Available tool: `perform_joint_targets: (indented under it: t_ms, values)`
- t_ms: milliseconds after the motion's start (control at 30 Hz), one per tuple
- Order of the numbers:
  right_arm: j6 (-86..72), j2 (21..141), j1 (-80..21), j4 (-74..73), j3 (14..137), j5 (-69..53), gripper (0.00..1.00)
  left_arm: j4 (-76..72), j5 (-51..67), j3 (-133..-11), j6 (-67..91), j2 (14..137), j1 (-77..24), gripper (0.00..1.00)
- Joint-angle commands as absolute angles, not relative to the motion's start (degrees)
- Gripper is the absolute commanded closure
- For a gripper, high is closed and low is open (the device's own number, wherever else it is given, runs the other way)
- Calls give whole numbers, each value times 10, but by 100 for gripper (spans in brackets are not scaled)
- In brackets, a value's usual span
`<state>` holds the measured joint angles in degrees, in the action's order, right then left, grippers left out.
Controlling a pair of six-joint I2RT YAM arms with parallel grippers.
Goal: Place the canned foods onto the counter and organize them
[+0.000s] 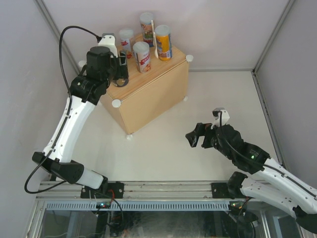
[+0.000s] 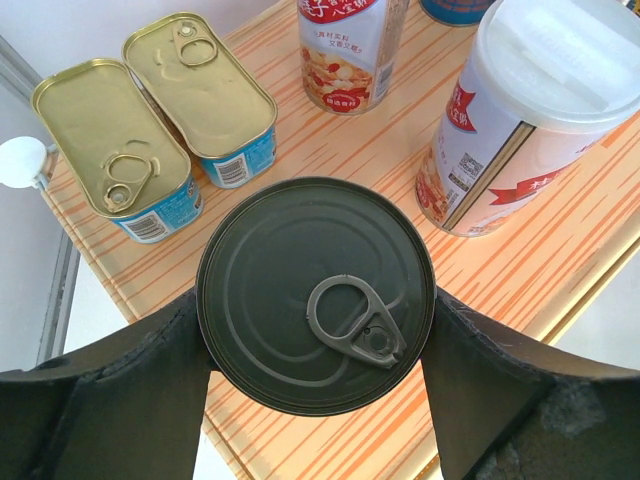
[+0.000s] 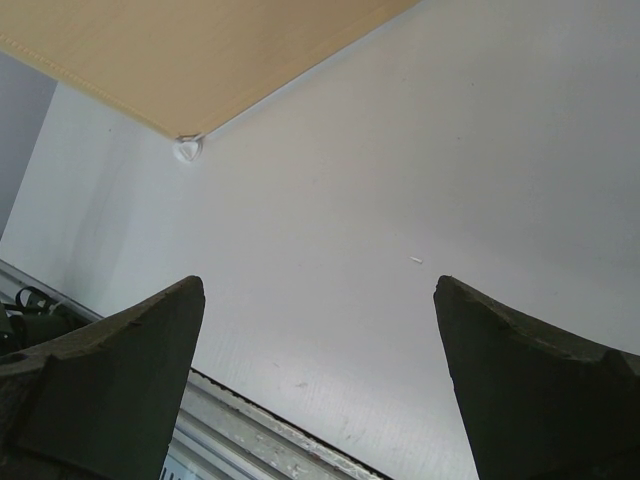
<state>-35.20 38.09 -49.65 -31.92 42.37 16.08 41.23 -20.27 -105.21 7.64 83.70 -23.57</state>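
Note:
The light-wood counter (image 1: pixel 148 94) stands at the far left. Several tall cans stand on its far end: a red-white one (image 1: pixel 142 57), an orange one (image 1: pixel 163 43) and two behind. My left gripper (image 1: pixel 121 69) is over the counter's near-left part, shut on the short dark can (image 2: pixel 315 295), with a finger touching each side. Whether the can rests on the planks (image 2: pixel 520 270) I cannot tell. Two flat gold-topped tins (image 2: pixel 115 150) (image 2: pixel 205 95) lie side by side just beyond it. A red-white can (image 2: pixel 530 120) stands to its right. My right gripper (image 1: pixel 194 138) is open and empty, well above the table.
A white knob (image 2: pixel 20 160) marks the counter's corner beside the tins. In the right wrist view the counter's side (image 3: pixel 200 50) and a foot knob (image 3: pixel 187 150) lie ahead, and the metal rail (image 3: pixel 250 430) runs along the near edge. Grey walls close in both sides.

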Motion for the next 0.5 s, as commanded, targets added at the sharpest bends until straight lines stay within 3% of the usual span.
perform_joint_targets:
  t_ms: [0, 67, 167, 233, 400, 467]
  values:
    - [-356, 382, -501, -289, 437, 170, 3, 328, -210, -1081, 89, 814, -227, 83]
    - [-355, 383, -501, -291, 439, 171, 3, 329, -213, -1081, 89, 815, -226, 71]
    - [-353, 385, -501, -293, 443, 172, 3, 327, -220, -1078, 90, 814, -226, 41]
    - [-352, 386, -501, -293, 444, 173, 3, 324, -218, -1076, 91, 812, -226, 26]
    - [-351, 394, -501, -289, 445, 171, 3, 308, -220, -1059, 92, 796, -226, 4]
    - [-351, 398, -501, -288, 446, 171, 3, 308, -219, -1059, 91, 794, -226, 0]
